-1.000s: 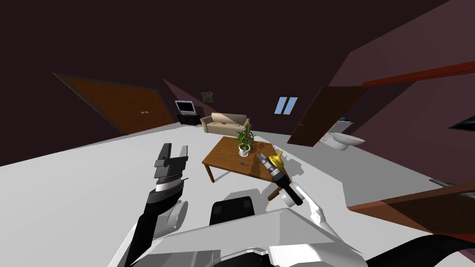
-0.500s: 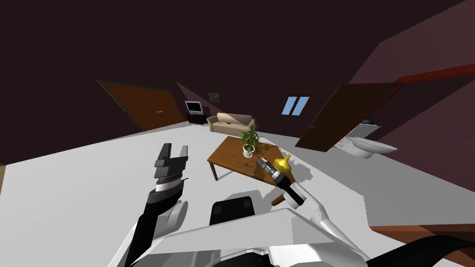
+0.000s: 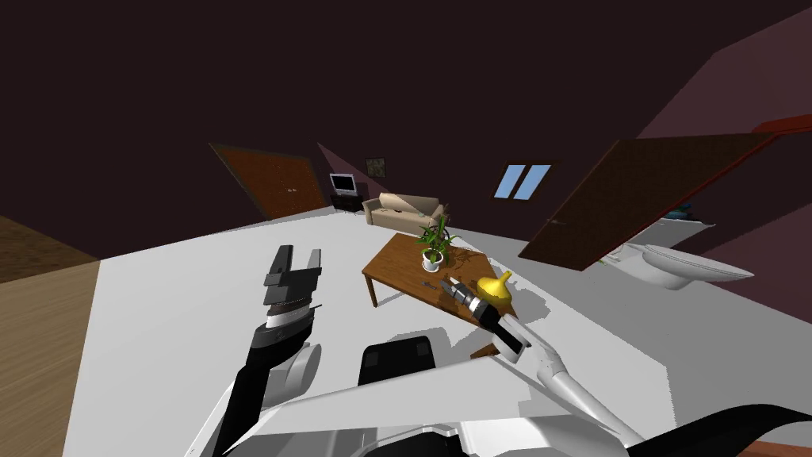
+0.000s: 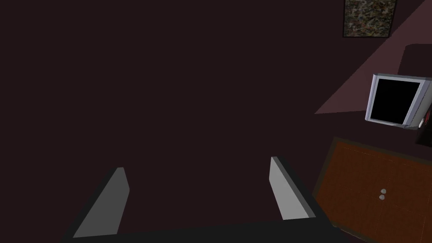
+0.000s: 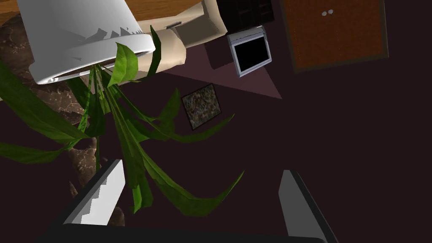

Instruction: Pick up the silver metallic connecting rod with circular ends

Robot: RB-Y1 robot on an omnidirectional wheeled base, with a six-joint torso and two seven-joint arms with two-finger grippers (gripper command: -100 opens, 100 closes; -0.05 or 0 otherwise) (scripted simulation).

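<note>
Found the connecting rod (image 3: 429, 285) lying flat on the brown wooden table (image 3: 396, 266), on the near half of the top. Reads from the head view as a small, thin grey sliver, dark against the wood. Too small there to make out circular ends or any metallic sheen. Sits just on the near side of the white pot (image 3: 433, 259) holding a green leafy plant (image 3: 436, 236), apart from the pot, not touching.

Noted the right gripper (image 3: 449, 284) reaching out over the table, just beside the rod, with a yellow object with a curved neck (image 3: 496, 287) on its other side. Cannot tell from the head view whether touching the rod. Seen through the right wrist view as wide open (image 5: 202, 167), blades spread, nothing between them but trailing leaves. Same view looks past the pot (image 5: 80, 46) and long green leaves (image 5: 139, 147) close ahead of the fingers.

Logged the left gripper (image 3: 300, 258) raised over the pale floor, well apart from the table, blades parted (image 4: 197, 163), holding nothing.

Also noted a beige sofa (image 3: 400, 208) beyond the table.
</note>
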